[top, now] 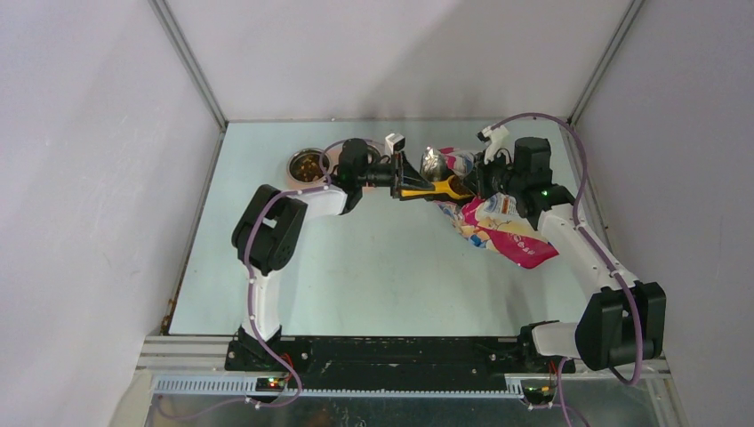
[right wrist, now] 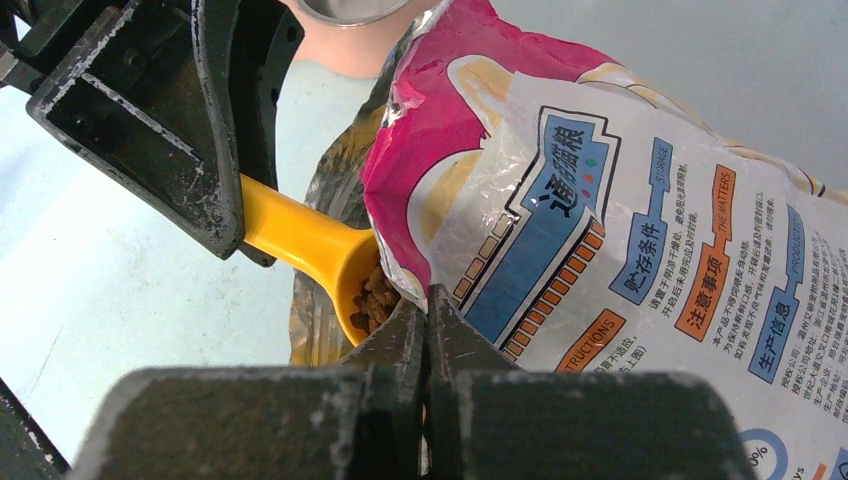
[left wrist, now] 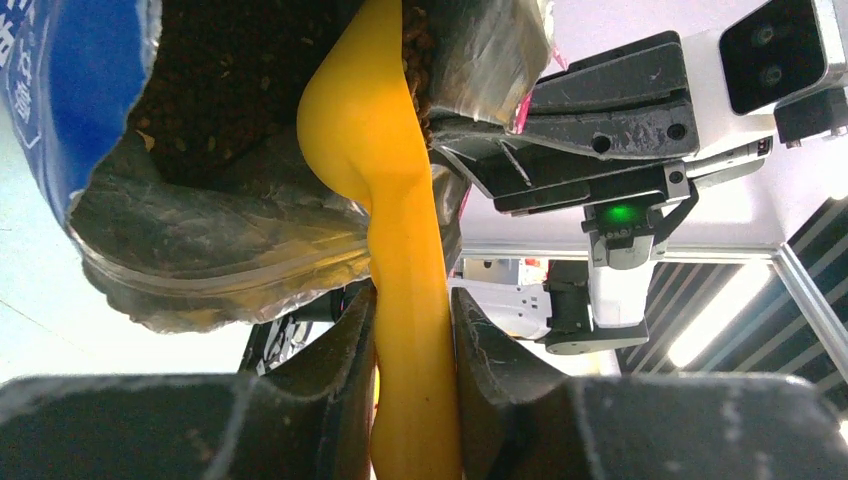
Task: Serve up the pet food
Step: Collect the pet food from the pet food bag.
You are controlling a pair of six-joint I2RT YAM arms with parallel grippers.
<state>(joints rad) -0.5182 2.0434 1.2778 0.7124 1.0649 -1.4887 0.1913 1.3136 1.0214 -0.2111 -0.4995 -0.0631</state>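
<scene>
Kibble [left wrist: 230, 90] — small dark-brown pellets — fills the open mouth of the cat-food bag [top: 500, 229], heaped against the silver foil lining. A few pellets also lie in the cupped end of the yellow scoop [right wrist: 310, 245], seen from the right wrist view just at the bag's lip. More brown pellets show in the steel bowl [top: 307, 165] at the rear left.

Bag: glossy, printed pink, white and blue. It lies tilted at the rear right of the table [top: 356, 276], with its mouth turned toward the left arm and its closed end toward the near right.

Scoop: the head is pushed into the bag mouth and the handle runs out leftward. In the left wrist view the handle passes straight between the two dark fingers, touching both.

Left gripper [left wrist: 412, 345] — clamped on the scoop handle, reaching in from the left. Right gripper [right wrist: 425, 325] — fingers pinched together on the bag's edge beside the opening, with no gap visible between them. The two grippers are near one another, and the scoop bridges them.

The steel bowl sits in a pink feeder [right wrist: 335, 50], just behind the left forearm. The arm mostly hides the rest of the feeder, so I cannot tell what it holds.
</scene>
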